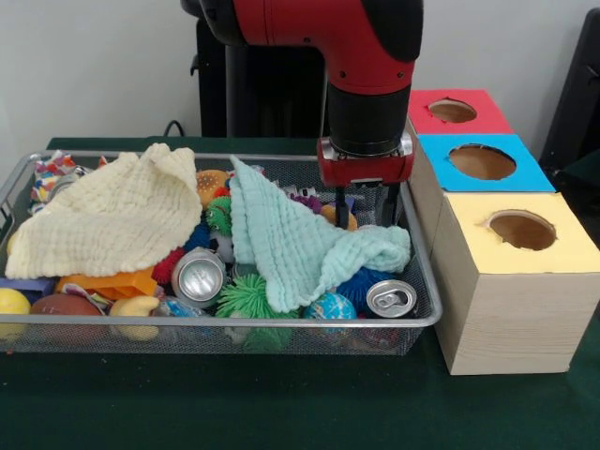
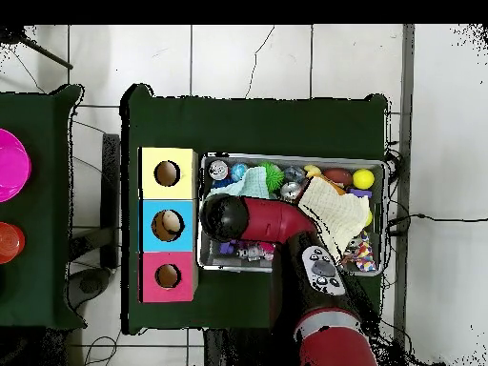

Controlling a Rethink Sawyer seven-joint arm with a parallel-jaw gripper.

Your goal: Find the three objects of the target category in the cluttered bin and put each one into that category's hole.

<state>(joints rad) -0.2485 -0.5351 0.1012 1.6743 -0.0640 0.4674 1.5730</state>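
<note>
— Where's it at, do you reckon?

— Searching, I'd say. The red and black arm (image 1: 366, 56) hangs over the wide silver wire-mesh bin (image 1: 281, 323), with the black two-fingered gripper (image 1: 367, 208) lowered into the end nearest the boxes. The fingers look parted, with nothing between them that I can make out.

— And the plush animals?

— Can't see one plainly. Spread below and beside the gripper is the crumpled pale-green muslin cloth (image 1: 295, 248); well off to the far side of that lies the cream-yellow muslin cloth (image 1: 108, 220). Around them it's spiky rubber balls, small sports balls and two silver drink cans (image 1: 199, 277). There's something orange just behind the fingers, but I can't tell what.

— Where do they go?

— The round hole in the red square top (image 1: 453, 111) of the pale wooden box, just beyond the gripper, outside the bin.

— Next move?

— My guess: shift the green cloth aside to uncover what's beneath, then pinch a soft toy.
</note>
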